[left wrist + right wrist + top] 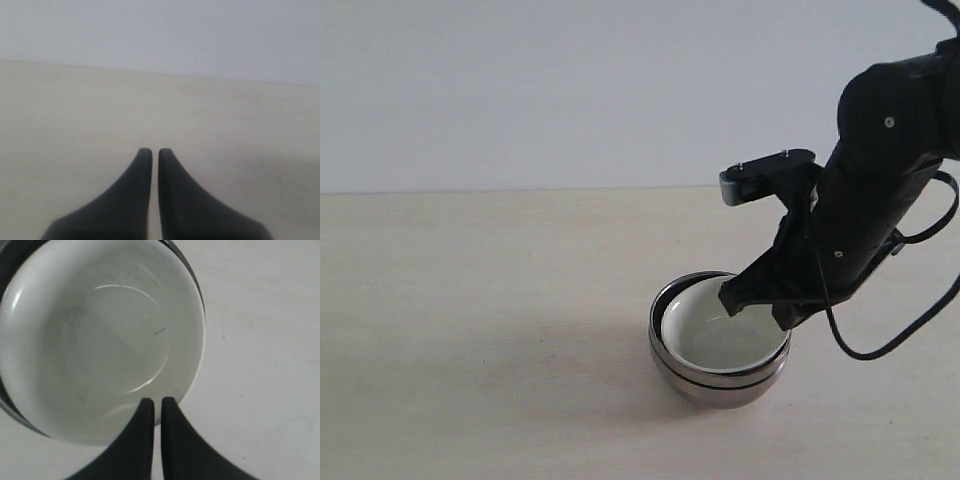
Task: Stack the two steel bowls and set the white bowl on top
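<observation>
- A small white ceramic bowl sat in two stacked shiny steel bowls.
- The right hand was shut, empty, above its rim.
- The left hand was shut, empty.

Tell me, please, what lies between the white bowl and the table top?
The two steel bowls, nested one in the other, sit between the white bowl and the table; the exterior view shows this.
</observation>
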Controlling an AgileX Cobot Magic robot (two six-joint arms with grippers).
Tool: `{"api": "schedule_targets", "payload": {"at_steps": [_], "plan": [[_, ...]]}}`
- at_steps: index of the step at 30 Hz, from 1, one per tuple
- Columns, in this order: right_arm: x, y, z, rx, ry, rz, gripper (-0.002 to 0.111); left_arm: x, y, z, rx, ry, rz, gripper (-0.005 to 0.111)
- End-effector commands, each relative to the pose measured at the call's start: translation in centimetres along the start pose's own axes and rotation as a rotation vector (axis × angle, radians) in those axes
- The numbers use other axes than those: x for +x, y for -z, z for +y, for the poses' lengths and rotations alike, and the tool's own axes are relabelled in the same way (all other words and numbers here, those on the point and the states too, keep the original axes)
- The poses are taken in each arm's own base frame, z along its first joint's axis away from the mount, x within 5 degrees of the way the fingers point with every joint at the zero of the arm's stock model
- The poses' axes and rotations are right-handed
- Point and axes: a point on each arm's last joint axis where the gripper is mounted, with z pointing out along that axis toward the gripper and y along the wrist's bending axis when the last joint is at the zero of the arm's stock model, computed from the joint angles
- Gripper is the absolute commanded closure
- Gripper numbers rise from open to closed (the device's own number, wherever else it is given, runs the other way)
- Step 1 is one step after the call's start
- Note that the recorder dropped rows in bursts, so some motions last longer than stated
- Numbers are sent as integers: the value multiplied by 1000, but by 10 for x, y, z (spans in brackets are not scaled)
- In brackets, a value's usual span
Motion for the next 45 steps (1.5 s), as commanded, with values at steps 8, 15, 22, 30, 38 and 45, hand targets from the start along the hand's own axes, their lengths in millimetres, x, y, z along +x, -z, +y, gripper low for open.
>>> {"api": "schedule_targets", "payload": {"at_steps": [8,15,22,30,38,45], "plan": [[-8,-7,0,9,7,-56,108,1,0,0,-3,8,-1,103],[1,-19,0,4,6,-65,108,1,0,0,-3,8,-1,103],[5,-22,0,7,11,-80,108,1,0,0,-3,8,-1,103],[-4,-2,0,4,19,-223,108,1,0,0,-3,8,-1,103],[1,14,2,-15,-7,-158,108,1,0,0,-3,8,-1,103],[8,15,22,-51,61,-48,108,1,0,0,-3,8,-1,103]]}}
